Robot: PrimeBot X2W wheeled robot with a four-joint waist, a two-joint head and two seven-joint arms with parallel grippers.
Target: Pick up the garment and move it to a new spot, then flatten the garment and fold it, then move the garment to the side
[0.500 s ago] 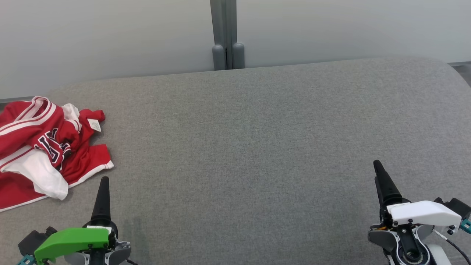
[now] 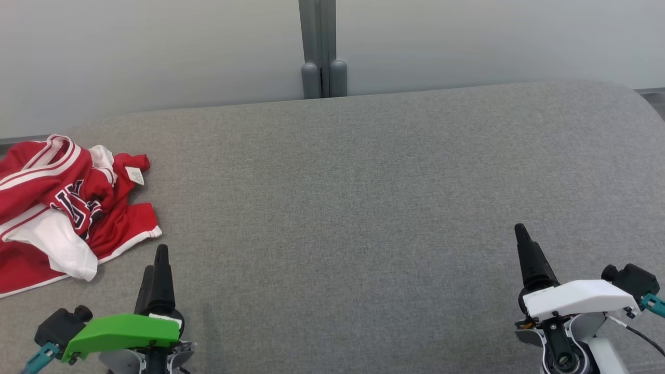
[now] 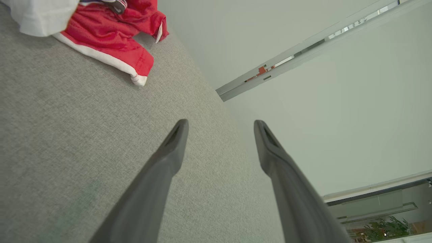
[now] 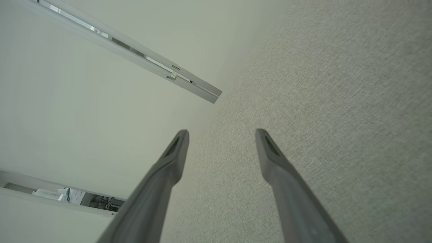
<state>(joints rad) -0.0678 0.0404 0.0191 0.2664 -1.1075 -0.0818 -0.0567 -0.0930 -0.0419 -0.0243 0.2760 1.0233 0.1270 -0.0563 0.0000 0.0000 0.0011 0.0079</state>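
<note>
Plainly nothing is done yet: the garment (image 2: 62, 208) lies crumpled at the worktop's (image 2: 363, 208) left edge, both pairs of jaws stand spread and empty, and pickup, flattening, folding and shifting aside all remain.

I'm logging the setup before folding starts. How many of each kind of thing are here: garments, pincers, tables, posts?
garment: 1
pincers: 2 (left pincer, right pincer)
table: 1
post: 1
total: 5
</note>
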